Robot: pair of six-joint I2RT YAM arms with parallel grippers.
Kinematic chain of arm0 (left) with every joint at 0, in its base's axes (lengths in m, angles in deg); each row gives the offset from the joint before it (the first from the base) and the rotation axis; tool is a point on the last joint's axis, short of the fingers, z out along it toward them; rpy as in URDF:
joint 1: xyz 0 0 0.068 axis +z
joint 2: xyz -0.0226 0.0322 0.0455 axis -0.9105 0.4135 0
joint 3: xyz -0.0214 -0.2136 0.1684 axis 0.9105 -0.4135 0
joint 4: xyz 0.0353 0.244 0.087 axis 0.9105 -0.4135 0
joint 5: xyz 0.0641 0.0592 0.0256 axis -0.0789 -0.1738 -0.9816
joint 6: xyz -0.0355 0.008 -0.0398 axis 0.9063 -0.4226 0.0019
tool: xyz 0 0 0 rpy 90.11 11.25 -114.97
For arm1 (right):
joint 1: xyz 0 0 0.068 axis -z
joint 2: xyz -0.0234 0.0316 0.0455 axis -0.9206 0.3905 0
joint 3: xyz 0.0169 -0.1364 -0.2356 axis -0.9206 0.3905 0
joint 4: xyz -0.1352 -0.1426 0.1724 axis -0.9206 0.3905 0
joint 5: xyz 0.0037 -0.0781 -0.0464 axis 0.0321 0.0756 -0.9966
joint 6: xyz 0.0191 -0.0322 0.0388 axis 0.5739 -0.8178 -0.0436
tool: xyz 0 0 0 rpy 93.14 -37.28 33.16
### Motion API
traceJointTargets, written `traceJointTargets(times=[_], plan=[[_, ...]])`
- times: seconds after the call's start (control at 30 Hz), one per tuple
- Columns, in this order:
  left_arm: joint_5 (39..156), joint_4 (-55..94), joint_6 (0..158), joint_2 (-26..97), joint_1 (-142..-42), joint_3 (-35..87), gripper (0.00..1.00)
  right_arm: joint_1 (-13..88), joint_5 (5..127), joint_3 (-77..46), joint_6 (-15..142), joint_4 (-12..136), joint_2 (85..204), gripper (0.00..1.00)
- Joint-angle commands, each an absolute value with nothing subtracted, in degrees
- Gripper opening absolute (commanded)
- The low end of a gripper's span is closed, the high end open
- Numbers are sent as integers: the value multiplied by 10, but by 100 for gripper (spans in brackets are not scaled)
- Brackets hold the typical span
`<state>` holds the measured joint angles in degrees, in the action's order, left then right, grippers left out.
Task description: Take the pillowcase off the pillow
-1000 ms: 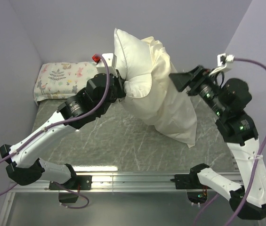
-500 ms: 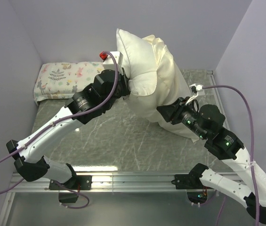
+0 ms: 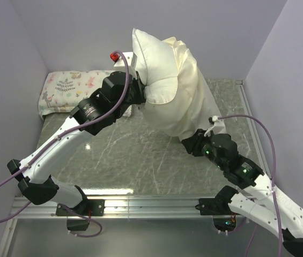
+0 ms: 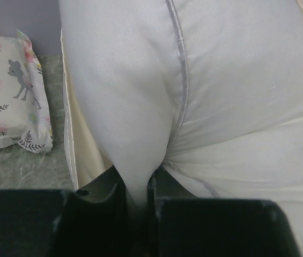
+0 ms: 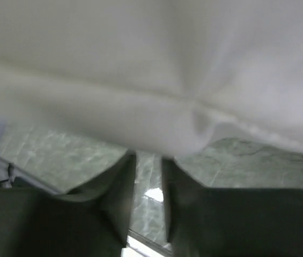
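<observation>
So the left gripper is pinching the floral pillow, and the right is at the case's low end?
No: the left gripper pinches the white pillow, as the left wrist view shows. The right gripper is at the case's low end.

Left arm (image 3: 71, 131) raised and extended, end effector (image 4: 138, 188) clamped nearly closed; right arm (image 3: 245, 174) low, end effector (image 5: 148, 158) jaws narrowly parted.
</observation>
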<state>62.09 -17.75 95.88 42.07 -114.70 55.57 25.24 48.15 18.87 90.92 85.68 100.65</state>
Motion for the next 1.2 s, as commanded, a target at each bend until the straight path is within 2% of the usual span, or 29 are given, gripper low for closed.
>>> traceJointTargets(times=[0.0, 0.03, 0.07, 0.33, 0.67, 0.77, 0.83, 0.87, 0.9, 1.0, 1.17], plan=[[623, -141, 950, 417, -1142, 587, 0, 247, 498, 158, 908, 804, 950, 41], [629, -137, 952, 417, -1142, 577, 0, 247, 499, 148, 905, 807, 947, 49], [631, -132, 953, 415, -1142, 572, 0, 246, 499, 131, 906, 809, 946, 52], [650, -139, 955, 423, -1143, 564, 0, 240, 492, 66, 905, 778, 964, 64], [663, -142, 963, 420, -1143, 552, 0, 194, 465, 23, 927, 713, 1043, 68], [667, -140, 964, 418, -1143, 548, 0, 185, 443, 14, 932, 720, 1063, 66], [674, -138, 965, 414, -1143, 545, 0, 183, 431, 17, 938, 721, 1066, 51], [675, -137, 965, 410, -1143, 545, 0, 183, 419, 23, 941, 721, 1064, 39], [678, -137, 965, 408, -1143, 543, 0, 184, 414, 25, 943, 723, 1064, 17], [685, -136, 964, 398, -1143, 539, 0, 183, 397, 37, 942, 735, 1059, 0], [696, -125, 974, 375, -1143, 532, 0, 183, 381, 87, 944, 777, 1025, 0]])
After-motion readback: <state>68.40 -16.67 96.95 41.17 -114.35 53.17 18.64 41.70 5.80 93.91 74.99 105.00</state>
